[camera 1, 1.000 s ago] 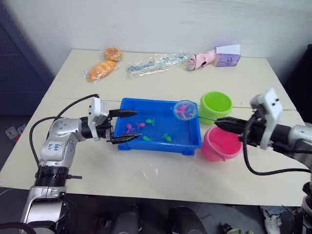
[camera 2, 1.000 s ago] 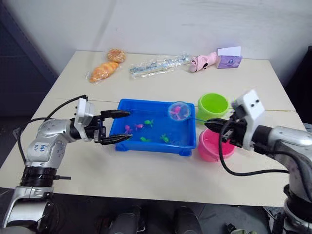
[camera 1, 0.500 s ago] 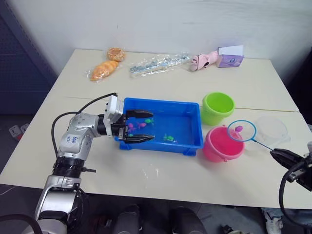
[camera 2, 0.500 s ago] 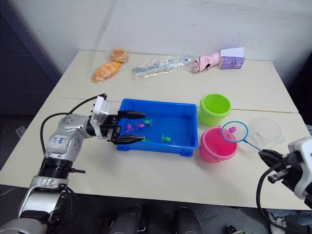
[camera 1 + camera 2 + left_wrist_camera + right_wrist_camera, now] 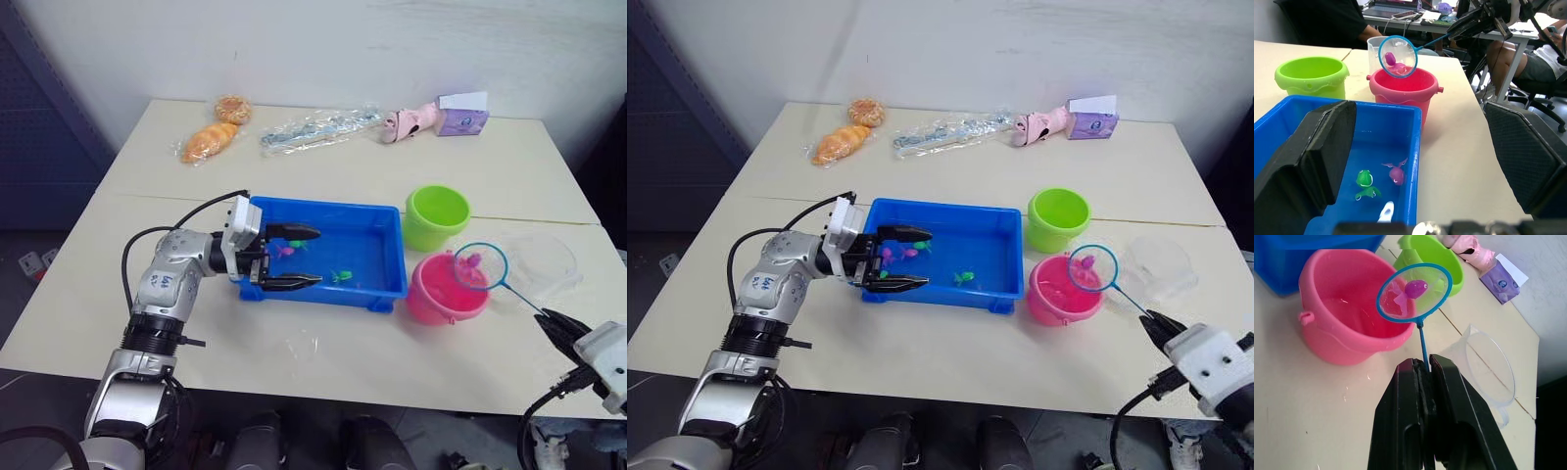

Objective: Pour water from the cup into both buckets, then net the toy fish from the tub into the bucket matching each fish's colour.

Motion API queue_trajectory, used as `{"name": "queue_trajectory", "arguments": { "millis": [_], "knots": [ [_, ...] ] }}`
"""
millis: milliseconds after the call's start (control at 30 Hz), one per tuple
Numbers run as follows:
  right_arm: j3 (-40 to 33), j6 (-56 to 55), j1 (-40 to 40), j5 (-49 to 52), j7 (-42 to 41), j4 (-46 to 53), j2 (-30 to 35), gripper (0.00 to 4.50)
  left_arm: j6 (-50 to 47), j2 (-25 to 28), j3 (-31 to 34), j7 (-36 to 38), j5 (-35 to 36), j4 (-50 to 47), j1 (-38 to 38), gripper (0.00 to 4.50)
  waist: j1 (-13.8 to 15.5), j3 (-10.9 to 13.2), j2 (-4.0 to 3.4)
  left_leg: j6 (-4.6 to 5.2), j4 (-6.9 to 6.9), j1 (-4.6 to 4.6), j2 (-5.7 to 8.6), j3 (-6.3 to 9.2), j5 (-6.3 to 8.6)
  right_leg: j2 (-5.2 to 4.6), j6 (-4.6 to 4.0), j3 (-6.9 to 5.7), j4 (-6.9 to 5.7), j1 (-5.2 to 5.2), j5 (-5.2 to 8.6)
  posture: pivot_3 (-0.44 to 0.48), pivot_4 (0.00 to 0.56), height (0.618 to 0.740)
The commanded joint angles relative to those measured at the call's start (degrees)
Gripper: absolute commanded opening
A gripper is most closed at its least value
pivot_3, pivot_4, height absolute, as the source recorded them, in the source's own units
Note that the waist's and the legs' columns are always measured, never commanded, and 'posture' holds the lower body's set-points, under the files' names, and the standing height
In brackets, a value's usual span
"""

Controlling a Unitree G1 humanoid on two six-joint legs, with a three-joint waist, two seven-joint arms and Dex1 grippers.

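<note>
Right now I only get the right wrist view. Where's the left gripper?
Observer: Left gripper is open, reaching over the tub's left end.
Operator: Any fish in the tub?
Observer: Yes, at least a green fish and a pink fish lie near each other.
Operator: Anything at the table's far left?
Observer: Bread, with a clear bag to its right.
</note>
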State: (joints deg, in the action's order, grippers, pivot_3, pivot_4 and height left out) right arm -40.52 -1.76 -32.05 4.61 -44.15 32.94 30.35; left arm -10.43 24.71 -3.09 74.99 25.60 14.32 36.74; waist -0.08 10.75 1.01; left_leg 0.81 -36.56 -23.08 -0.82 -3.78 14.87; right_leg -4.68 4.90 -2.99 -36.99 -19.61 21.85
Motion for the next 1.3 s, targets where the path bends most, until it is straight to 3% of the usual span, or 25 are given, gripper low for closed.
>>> {"name": "queue_trajectory", "arguments": {
  "millis": [33, 300, 600, 933, 1033, 1300],
  "knots": [
    [-0.73, -11.64, -1.14, -6.55, 4.36, -2.67, -0.34, 0.00, 0.79, -0.72, 0.05, -0.62, 0.11, -1.93, -0.33, 4.47, -0.01, 0.00, 0.00, -0.01, 0.00, 0.00, 0.00, 0.00, 0.00, 0.00, 0.00, 0.00, 0.00, 0.00, 0.00, 0.000, 0.150, 0.740],
    [-0.44, -35.51, -0.38, -27.66, 16.63, -9.96, 2.68, 0.00, 0.56, -1.43, -0.09, -1.60, 0.16, -2.90, -0.87, 4.47, -0.03, 0.00, 0.00, -0.06, 0.00, 0.03, 0.00, 0.00, -0.03, 0.01, 0.00, 0.01, -0.01, 0.00, 0.00, 0.000, 0.150, 0.740],
    [-2.75, -42.78, 0.46, -42.07, 29.12, -12.81, 2.93, 0.00, 0.53, -2.08, -0.40, -2.26, 0.24, -3.71, -1.56, 4.47, 0.00, 0.00, 0.00, -0.16, 0.00, 0.04, 0.00, -0.01, -0.09, 0.03, 0.00, 0.03, -0.02, 0.00, 0.00, 0.000, 0.150, 0.740],
    [-3.72, -43.38, -1.58, -48.18, 37.62, -12.44, 1.31, 0.00, 0.78, -3.27, -1.32, -1.69, 0.00, -2.90, -1.17, 4.47, 0.01, 0.00, 0.00, -0.21, 0.00, 0.06, -0.02, -0.02, -0.13, 0.08, -0.01, 0.07, -0.03, 0.01, 0.00, 0.000, 0.150, 0.740],
    [0.04, -44.36, -3.21, -47.60, 37.29, -12.14, 0.79, 0.00, 0.78, -3.58, -2.22, -0.79, -0.22, -2.71, -1.31, 4.47, 0.01, 0.00, 0.00, -0.22, 0.00, 0.07, -0.02, -0.01, -0.13, 0.09, -0.01, 0.09, -0.05, 0.01, 0.01, 0.000, 0.150, 0.740],
    [-0.85, -42.16, -4.41, -48.04, 38.80, -10.87, 0.03, 0.00, 1.32, -3.30, -2.59, 0.10, -0.46, -2.07, -0.65, 4.47, -0.09, -0.01, -0.01, -0.22, 0.03, 0.14, -0.02, -0.08, -0.14, 0.10, -0.03, 0.17, -0.08, 0.02, 0.01, 0.000, 0.150, 0.740]
  ]
}}
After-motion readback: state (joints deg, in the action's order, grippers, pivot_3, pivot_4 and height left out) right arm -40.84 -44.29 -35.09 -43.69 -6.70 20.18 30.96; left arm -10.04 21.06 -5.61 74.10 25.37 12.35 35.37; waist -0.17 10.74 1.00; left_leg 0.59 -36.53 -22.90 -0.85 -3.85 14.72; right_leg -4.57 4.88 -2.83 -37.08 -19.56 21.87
